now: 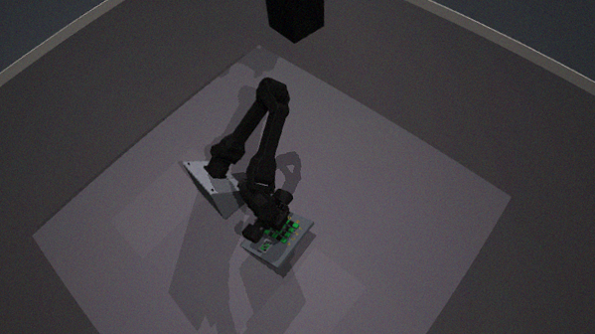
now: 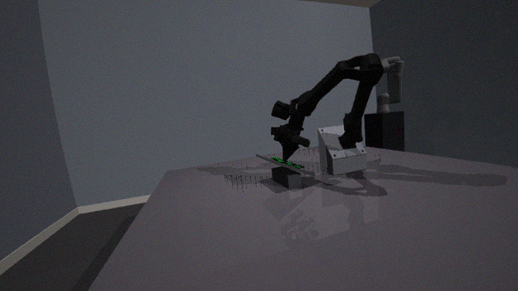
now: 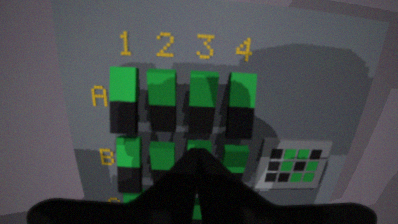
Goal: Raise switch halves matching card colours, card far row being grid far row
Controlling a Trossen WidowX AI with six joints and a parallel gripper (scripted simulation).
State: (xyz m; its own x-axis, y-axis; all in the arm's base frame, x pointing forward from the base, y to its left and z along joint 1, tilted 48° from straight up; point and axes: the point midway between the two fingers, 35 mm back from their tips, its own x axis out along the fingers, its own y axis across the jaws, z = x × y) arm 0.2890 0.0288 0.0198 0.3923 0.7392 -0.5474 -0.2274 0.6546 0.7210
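The switch panel [image 1: 278, 257] [image 2: 263, 156] [image 3: 185, 17] is tilted, its far edge higher. My gripper [image 2: 285, 159] [image 3: 197, 155] is shut and empty, pointing down low over the grid at column 3; its tips overlap switch B3 [image 3: 199, 144] in the wrist view, contact unclear. Switches A1 [image 3: 123, 85] and A4 [image 3: 242, 90] look dark-raised, as does B1 [image 3: 128, 152]. A2 [image 3: 161, 87], A3 [image 3: 203, 89], B2 [image 3: 162, 156] and B4 [image 3: 235, 159] look green-raised. Row C is mostly hidden. The card [image 3: 261, 181] reads, far to near: dark-green-green-dark; dark-green-dark-green; dark-dark-green-green.
The panel rests on a dark block [image 2: 284, 177]. The arm's pale base mount [image 1: 227, 200] [image 2: 346, 162] stands close on the panel's near side. The arm's shadow falls across the panel's right part and the card's surroundings.
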